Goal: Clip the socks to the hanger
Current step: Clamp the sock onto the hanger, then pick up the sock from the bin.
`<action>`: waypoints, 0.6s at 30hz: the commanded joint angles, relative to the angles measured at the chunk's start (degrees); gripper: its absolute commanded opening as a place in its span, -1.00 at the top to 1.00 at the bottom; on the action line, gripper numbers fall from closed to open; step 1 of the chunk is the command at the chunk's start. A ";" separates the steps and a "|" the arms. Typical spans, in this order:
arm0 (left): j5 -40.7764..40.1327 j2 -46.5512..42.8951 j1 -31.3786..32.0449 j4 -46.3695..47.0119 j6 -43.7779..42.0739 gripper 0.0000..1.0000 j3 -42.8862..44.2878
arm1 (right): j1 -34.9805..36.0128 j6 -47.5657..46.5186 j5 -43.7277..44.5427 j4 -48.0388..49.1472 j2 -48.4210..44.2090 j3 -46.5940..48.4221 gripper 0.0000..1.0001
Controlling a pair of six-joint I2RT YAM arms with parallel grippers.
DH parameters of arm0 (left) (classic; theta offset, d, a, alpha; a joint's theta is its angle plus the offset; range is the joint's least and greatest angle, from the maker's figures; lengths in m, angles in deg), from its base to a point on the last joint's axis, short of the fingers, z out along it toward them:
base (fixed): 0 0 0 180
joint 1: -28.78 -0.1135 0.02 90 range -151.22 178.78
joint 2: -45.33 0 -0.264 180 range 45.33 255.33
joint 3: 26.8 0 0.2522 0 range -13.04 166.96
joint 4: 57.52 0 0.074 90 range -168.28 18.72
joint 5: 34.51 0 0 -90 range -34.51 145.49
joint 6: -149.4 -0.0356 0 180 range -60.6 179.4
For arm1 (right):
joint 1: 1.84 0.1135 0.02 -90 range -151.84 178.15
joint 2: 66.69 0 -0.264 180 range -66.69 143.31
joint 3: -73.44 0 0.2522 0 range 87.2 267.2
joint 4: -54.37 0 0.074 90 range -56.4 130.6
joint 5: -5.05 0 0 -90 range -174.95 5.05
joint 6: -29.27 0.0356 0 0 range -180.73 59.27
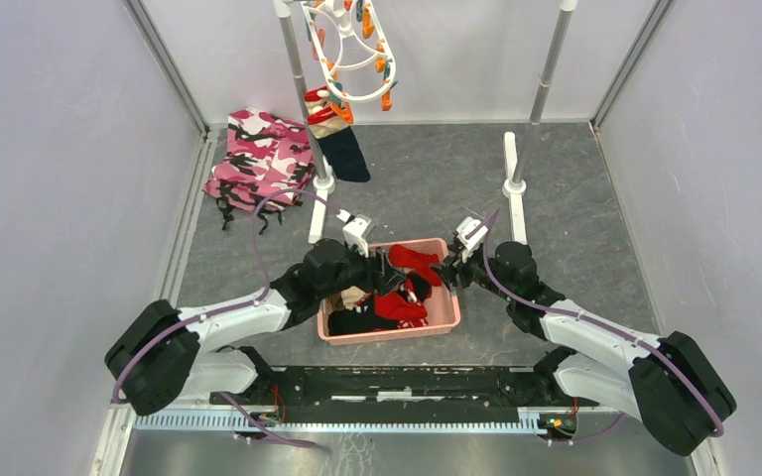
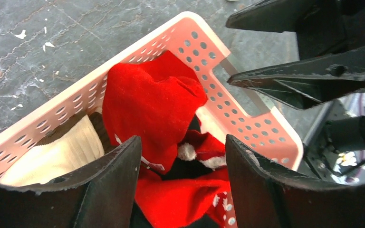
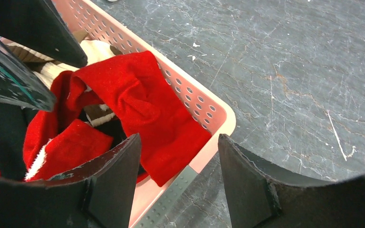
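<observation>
Left gripper [image 2: 181, 142] and right gripper [image 3: 178, 140] gape wide over pink basket [image 1: 387, 334] of red socks [image 1: 415, 261] on grey marbled table [image 1: 575, 198]; white hanger [image 1: 367, 97] at 12 o'clock.

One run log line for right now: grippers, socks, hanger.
left gripper: open, above pink basket | right gripper: open, at basket rim | red sock: inside basket, unheld | hanger: navy sock hanging from it

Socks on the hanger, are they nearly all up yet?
Barely started. One navy sock hangs from the white oval clip hanger. The left gripper and right gripper hover open over the pink perforated basket, gripping nothing. Red socks, a cream sock and black socks wait inside.
</observation>
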 commanded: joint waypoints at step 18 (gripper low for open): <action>-18.38 4.13 5.52 -11.86 -8.95 0.95 13.31 | -0.59 2.79 -0.47 4.88 -0.98 -0.85 -0.32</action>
